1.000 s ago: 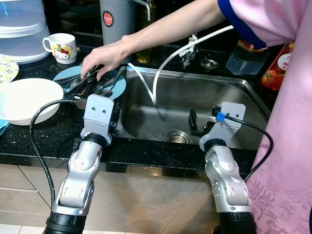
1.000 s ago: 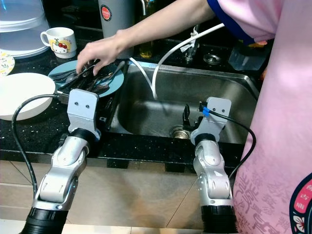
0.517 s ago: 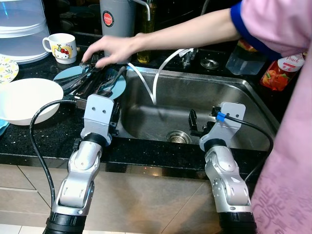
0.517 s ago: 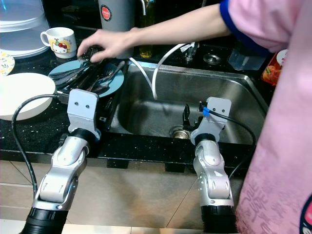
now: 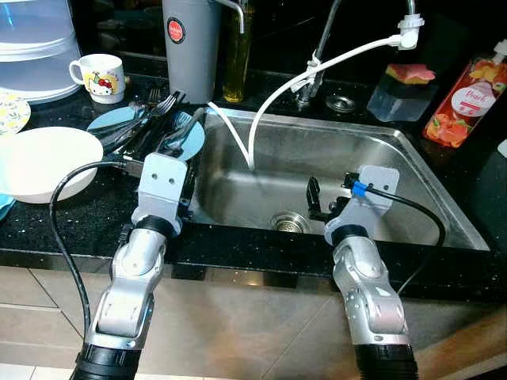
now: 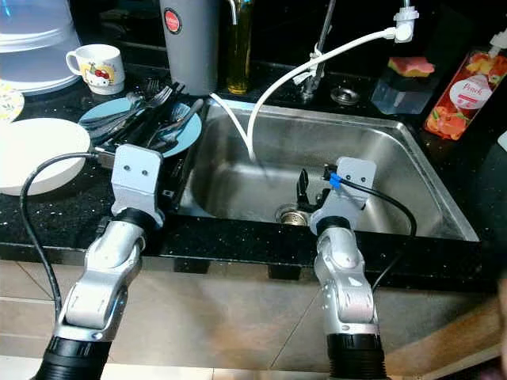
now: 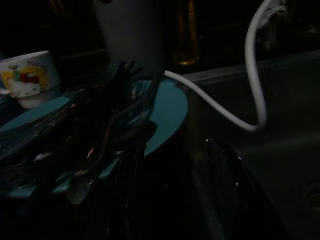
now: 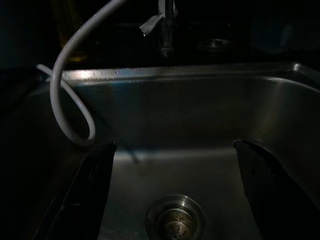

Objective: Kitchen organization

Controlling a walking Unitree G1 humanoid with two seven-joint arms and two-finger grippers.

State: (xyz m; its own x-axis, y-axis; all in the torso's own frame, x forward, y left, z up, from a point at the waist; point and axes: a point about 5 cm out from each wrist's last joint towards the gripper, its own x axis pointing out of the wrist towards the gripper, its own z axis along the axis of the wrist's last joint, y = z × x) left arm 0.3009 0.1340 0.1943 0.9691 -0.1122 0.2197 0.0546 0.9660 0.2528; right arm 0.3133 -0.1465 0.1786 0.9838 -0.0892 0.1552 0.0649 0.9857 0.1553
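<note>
The cutlery pile lies on the blue plate in the upper left of the left eye view, on the black counter just beside the left rim of the sink. The forks and spoons run with their long axis diagonal, handles toward the lower left, tines toward the grey canister at the top.

The left gripper sits at the counter edge directly below the plate in the frame. Its fingers are spread apart and hold nothing; the pile lies ahead and to the left of them.

The right gripper hovers over the sink basin at centre frame, above the drain, fingers wide apart and empty, well apart from the plate.

The left arm is judged the nearer one. A forward reach, with the fingers turned across the diagonal handles, appears to be required.
</note>
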